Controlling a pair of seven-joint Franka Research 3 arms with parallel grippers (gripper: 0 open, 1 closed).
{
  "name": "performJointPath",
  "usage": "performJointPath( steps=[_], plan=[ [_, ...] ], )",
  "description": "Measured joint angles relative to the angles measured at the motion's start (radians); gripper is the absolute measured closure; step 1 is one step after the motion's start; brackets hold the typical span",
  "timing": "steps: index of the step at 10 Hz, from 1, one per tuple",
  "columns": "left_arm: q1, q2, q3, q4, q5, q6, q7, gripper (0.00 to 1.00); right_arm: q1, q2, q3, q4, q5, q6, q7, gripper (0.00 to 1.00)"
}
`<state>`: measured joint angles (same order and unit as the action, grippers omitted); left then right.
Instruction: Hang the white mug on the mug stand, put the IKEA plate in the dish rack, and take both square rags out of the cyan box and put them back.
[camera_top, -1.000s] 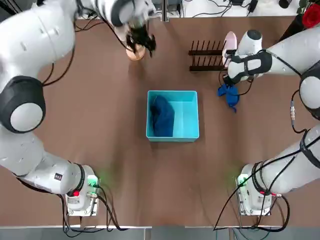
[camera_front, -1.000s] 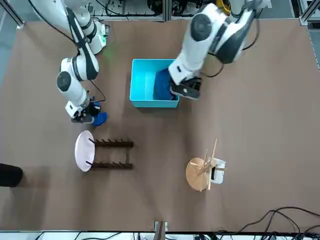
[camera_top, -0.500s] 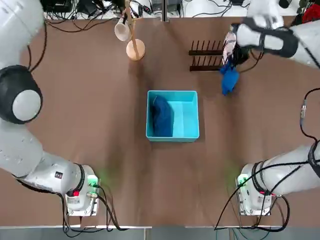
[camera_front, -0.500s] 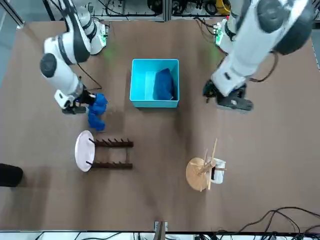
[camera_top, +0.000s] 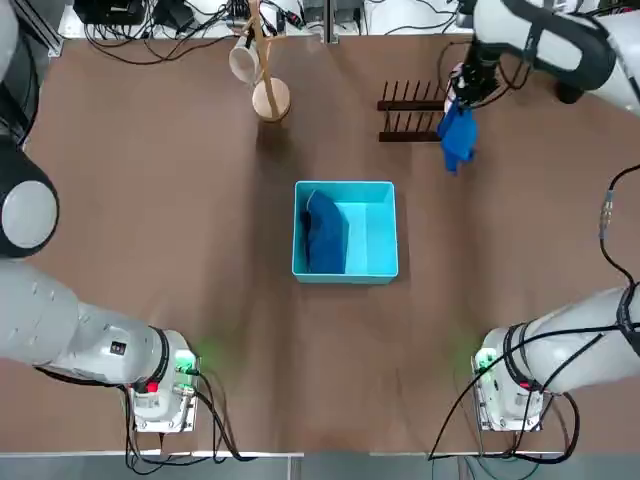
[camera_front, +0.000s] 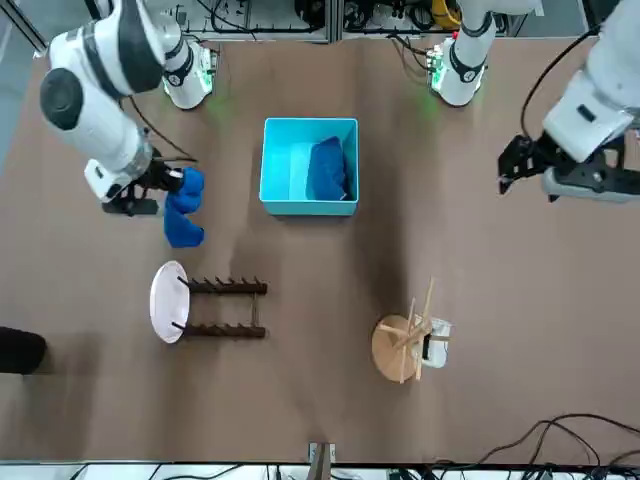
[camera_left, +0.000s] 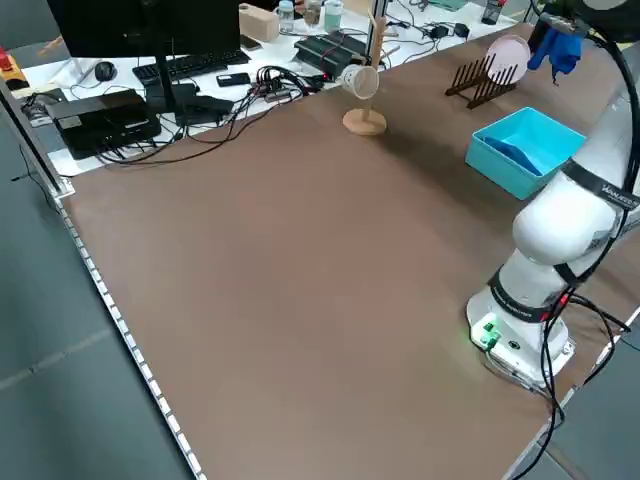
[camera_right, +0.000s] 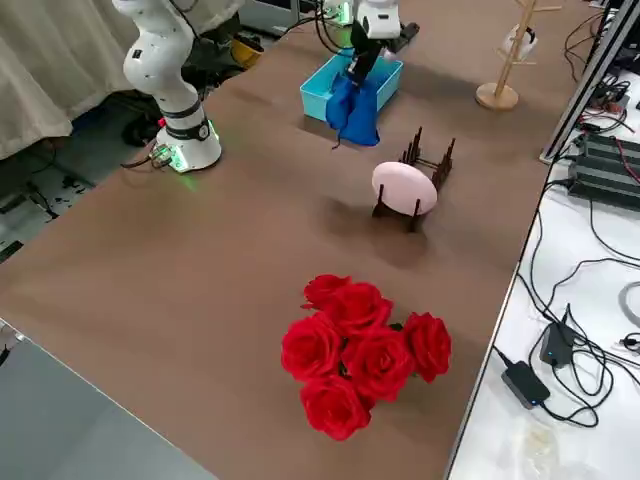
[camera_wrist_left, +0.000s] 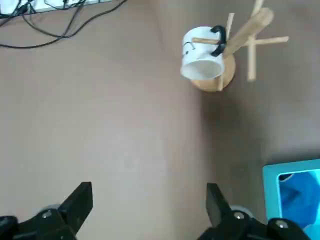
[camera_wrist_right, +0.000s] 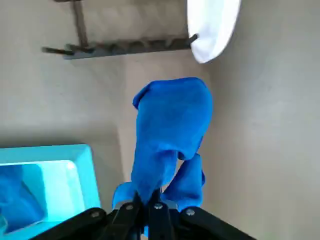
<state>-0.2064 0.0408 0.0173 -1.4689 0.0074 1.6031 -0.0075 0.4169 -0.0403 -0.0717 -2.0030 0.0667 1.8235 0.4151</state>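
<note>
My right gripper (camera_wrist_right: 150, 205) is shut on one dark blue square rag (camera_wrist_right: 170, 135), which hangs in the air above the table between the cyan box and the dish rack (camera_top: 410, 112). The other rag (camera_top: 323, 232) lies inside the cyan box (camera_top: 345, 274), on the side nearer my left arm. The IKEA plate (camera_front: 168, 302) stands on edge in the dish rack (camera_front: 225, 308). The white mug (camera_wrist_left: 202, 57) hangs on a peg of the mug stand (camera_top: 270, 98). My left gripper (camera_wrist_left: 147, 210) is open and empty, high above the table's left side.
A bunch of red roses (camera_right: 365, 350) stands near the table's right edge. Cables, a keyboard and other electronics (camera_left: 160, 95) lie beyond the far edge. Bare brown tabletop surrounds the box.
My right gripper has risen from the table beside the rack, lifting the blue rag with it. My left arm has swung up and away toward its own side, empty.
</note>
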Motion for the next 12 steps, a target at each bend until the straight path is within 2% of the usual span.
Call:
performJointPath(
  steps=[3, 9, 12],
  plan=[
    [0.002, -0.064, 0.065, -0.086, -0.018, -0.002, 0.065, 0.04, 0.188, 0.0, 0.016, 0.004, 0.017, 0.004, 0.255, 0.96],
    [-0.003, -0.065, 0.063, -0.104, -0.018, -0.001, 0.052, 0.01, 0.492, 0.015, 0.02, 0.001, 0.023, 0.062, 0.603, 0.96],
    [-0.007, -0.058, 0.054, -0.106, -0.019, -0.002, 0.01, 0.0, 0.568, 0.064, 0.02, -0.042, 0.023, 0.155, 0.664, 0.96]
  ],
)
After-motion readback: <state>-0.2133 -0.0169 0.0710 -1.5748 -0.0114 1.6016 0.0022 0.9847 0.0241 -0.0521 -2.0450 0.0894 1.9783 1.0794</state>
